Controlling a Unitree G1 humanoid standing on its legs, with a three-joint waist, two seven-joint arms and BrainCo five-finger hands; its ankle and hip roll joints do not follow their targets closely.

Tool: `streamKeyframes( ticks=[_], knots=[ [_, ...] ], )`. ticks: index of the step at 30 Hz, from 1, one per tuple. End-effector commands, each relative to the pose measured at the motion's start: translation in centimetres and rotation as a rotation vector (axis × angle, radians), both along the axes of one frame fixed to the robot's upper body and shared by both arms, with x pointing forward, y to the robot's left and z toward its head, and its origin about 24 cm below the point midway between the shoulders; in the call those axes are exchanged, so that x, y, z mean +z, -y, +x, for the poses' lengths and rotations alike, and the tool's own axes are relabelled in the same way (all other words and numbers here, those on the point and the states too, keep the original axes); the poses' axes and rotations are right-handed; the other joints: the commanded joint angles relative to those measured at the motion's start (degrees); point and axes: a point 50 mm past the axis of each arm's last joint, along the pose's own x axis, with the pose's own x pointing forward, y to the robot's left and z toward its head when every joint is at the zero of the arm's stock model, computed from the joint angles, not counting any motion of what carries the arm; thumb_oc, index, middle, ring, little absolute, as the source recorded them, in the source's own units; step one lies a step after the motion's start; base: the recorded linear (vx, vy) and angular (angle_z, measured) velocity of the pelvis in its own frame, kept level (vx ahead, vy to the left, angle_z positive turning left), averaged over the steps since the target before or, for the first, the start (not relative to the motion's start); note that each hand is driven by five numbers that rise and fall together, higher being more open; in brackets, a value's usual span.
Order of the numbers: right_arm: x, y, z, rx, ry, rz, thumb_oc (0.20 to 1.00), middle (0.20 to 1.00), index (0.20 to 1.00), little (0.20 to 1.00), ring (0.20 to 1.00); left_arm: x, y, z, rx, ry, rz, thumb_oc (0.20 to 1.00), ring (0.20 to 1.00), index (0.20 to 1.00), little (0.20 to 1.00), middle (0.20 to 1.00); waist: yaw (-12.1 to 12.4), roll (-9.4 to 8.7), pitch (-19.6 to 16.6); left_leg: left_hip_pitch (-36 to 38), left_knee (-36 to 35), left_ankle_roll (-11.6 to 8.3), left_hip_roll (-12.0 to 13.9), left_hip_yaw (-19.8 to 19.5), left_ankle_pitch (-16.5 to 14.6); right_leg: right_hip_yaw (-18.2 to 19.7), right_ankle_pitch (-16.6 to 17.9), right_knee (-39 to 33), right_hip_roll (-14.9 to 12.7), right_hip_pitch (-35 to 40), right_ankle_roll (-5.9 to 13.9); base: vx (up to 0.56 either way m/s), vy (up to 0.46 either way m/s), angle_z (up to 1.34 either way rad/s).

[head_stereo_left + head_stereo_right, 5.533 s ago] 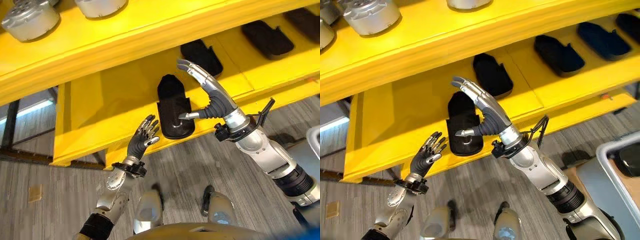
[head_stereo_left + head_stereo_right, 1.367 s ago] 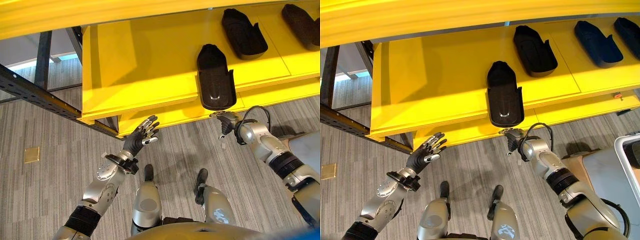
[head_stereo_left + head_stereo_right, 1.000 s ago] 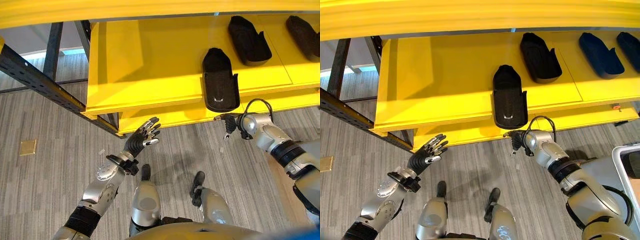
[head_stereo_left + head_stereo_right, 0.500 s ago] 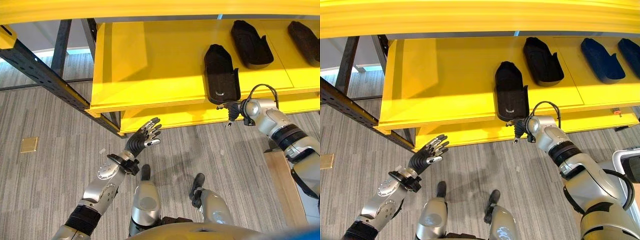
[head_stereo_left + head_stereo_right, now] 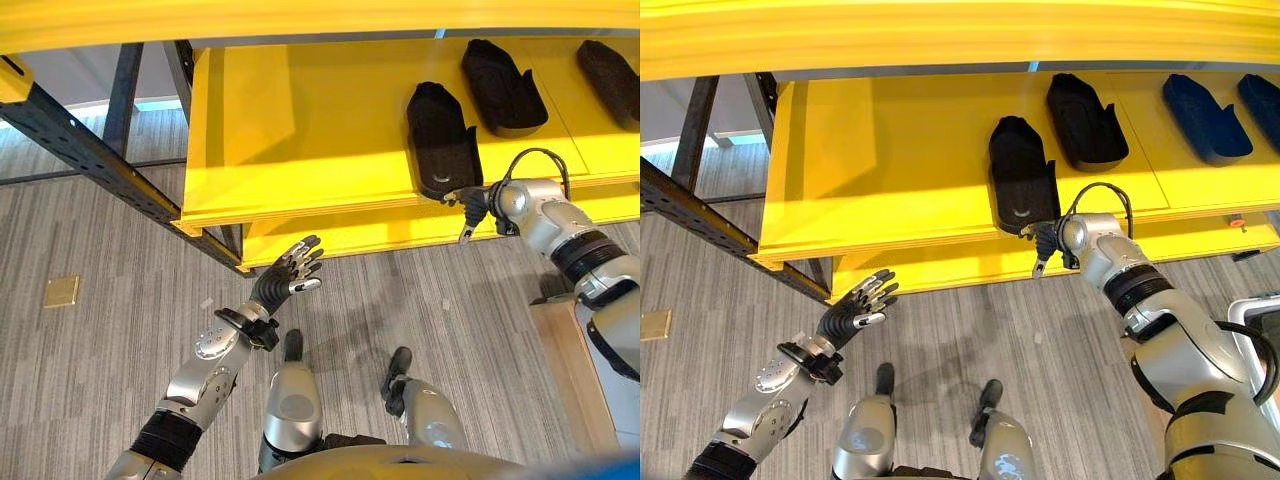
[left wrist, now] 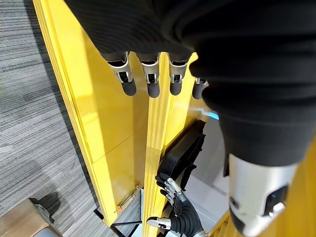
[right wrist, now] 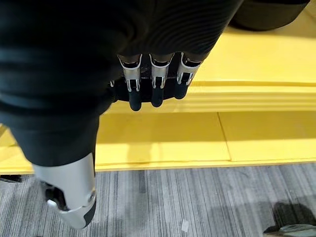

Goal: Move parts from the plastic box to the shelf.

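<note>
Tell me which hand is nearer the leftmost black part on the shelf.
Right. The right hand is at the part's front end; the left hand hangs open below the shelf, well aside.

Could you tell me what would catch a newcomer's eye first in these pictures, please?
The bright yellow shelf dominates, with a row of black parts lying on it. The nearest black part lies at the shelf's front edge, and the right hand hangs just below that edge with its fingers relaxed, holding nothing. Lower down on the robot's left, the left hand is raised open over the grey floor.
</note>
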Motion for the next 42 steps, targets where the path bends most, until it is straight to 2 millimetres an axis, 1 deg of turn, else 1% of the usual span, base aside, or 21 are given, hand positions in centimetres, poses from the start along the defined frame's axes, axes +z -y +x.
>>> streamKeyframes(
  ticks=[1,5,9,13,20,31,35,37,38,39,40,41,42],
  knots=[
    [5.8,0.3,1.2,0.005,0.196,-0.043,1.0,1.0,1.0,1.0,1.0,1.8,1.4,-0.3,-0.074,0.098,-0.037,1.0,1.0,1.0,1.0,1.0,1.5,-0.97,-1.1,-1.0,6.6,-0.93,3.5,1.5,-3.6,-2.0,-2.3,2.1,-4.0,2.2,4.47,0.0,0.0,0.0],
    [6.7,0.2,1.3,0.013,0.228,-0.04,1.0,1.0,1.0,1.0,1.0,1.9,1.5,-0.3,-0.077,0.101,-0.042,1.0,1.0,1.0,1.0,1.0,1.4,-0.81,-1.0,-1.2,6.7,-0.94,3.5,1.5,-3.6,-2.1,-2.3,2.3,-4.0,1.9,4.45,0.0,0.0,0.0],
    [6.9,-0.1,1.3,0.027,0.258,-0.033,1.0,1.0,1.0,1.0,1.0,1.8,1.5,-0.3,-0.074,0.101,-0.046,1.0,1.0,1.0,1.0,1.0,1.2,-0.71,-1.0,-1.2,6.6,-0.88,3.5,1.6,-3.6,-2.0,-2.3,2.3,-4.0,1.9,4.43,0.0,0.0,0.0],
    [7.4,-0.6,1.4,0.043,0.318,0.015,1.0,1.0,1.0,1.0,1.0,1.8,1.6,-0.3,-0.07,0.104,-0.058,1.0,1.0,1.0,1.0,1.0,1.0,-0.37,-1.0,-1.1,6.5,-0.8,3.4,1.7,-3.6,-2.0,-2.4,2.5,-4.2,1.7,4.42,0.0,0.0,0.0],
    [7.1,-0.6,1.2,0.06,0.416,0.007,1.0,1.0,1.0,1.0,1.0,1.7,1.7,-0.3,-0.072,0.107,-0.07,1.0,1.0,1.0,1.0,1.0,0.5,0.11,-1.1,-1.2,6.5,-0.67,3.4,1.7,-3.7,-1.7,-2.4,2.7,-4.3,1.4,4.47,0.0,0.0,0.0],
    [7.7,-0.3,1.5,0.033,0.559,0.001,1.0,1.0,1.0,1.0,1.0,1.9,2.2,0.0,-0.076,0.121,-0.091,1.0,1.0,1.0,1.0,1.0,0.4,1.34,-0.7,-1.4,6.2,-0.63,3.3,1.5,-3.6,-1.9,-2.5,3.1,-4.7,0.7,4.51,0.0,0.0,0.0],
    [8.1,-0.3,1.6,0.02,0.601,0.042,1.0,1.0,1.0,1.0,1.0,1.9,2.3,0.0,-0.078,0.128,-0.098,1.0,1.0,1.0,1.0,1.0,0.4,1.66,-0.6,-1.5,5.8,-0.65,3.2,1.4,-3.5,-2.0,-2.5,3.0,-4.7,0.5,4.48,-0.01,0.004,0.0],
    [8.4,-0.6,1.5,0.037,0.654,0.1,1.0,1.0,1.0,1.0,1.0,1.9,2.4,0.0,-0.077,0.131,-0.103,1.0,1.0,1.0,1.0,1.0,0.2,1.7,-0.7,-1.4,5.6,-0.58,3.2,1.5,-3.4,-2.0,-2.5,3.0,-4.7,0.5,4.46,0.0,0.0,0.0],
    [8.8,-1.2,1.0,0.06,0.766,0.198,1.0,1.0,1.0,1.0,1.0,1.9,2.5,0.0,-0.07,0.13,-0.108,1.0,1.0,1.0,1.0,1.0,-0.4,1.66,-0.8,-1.2,5.6,-0.41,3.2,1.6,-3.6,-1.7,-2.4,3.0,-4.7,0.4,4.51,0.0,0.0,0.0],
    [9.2,-1.7,0.6,0.062,0.842,0.282,1.0,1.0,1.0,1.0,1.0,1.8,2.5,-0.1,-0.066,0.131,-0.11,1.0,1.0,1.0,1.0,1.0,-0.9,1.66,-0.9,-1.1,5.6,-0.28,3.2,1.8,-3.7,-1.5,-2.3,3.0,-4.7,0.4,4.53,0.0,0.035,0.01],
    [9.2,-1.8,0.3,0.048,0.876,0.336,1.0,1.0,1.0,1.0,1.0,1.7,2.5,-0.2,-0.062,0.132,-0.113,1.0,1.0,1.0,1.0,1.0,-1.2,1.68,-0.9,-0.9,5.6,-0.21,3.2,1.9,-3.8,-1.3,-2.4,3.0,-4.7,0.4,4.54,0.01,0.036,0.0],
    [9.0,-1.9,-0.2,0.029,0.917,0.406,1.0,1.0,1.0,1.0,1.0,1.7,2.5,-0.1,-0.053,0.131,-0.12,1.0,1.0,1.0,1.0,1.0,-1.8,1.74,-1.0,-0.8,5.7,-0.11,3.1,2.0,-3.9,-1.1,-2.4,3.0,-4.7,0.3,4.55,0.01,0.049,0.0],
    [8.4,-2.1,-1.0,-0.017,1.008,0.531,1.0,1.0,1.0,1.0,1.0,1.7,2.6,-0.2,-0.038,0.132,-0.13,1.0,1.0,1.0,1.0,1.0,-2.8,1.91,-1.1,-0.6,5.6,0.1,3.1,2.2,-4.3,-0.5,-2.4,3.0,-4.6,0.2,4.52,0.01,0.039,0.0]
  ],
)
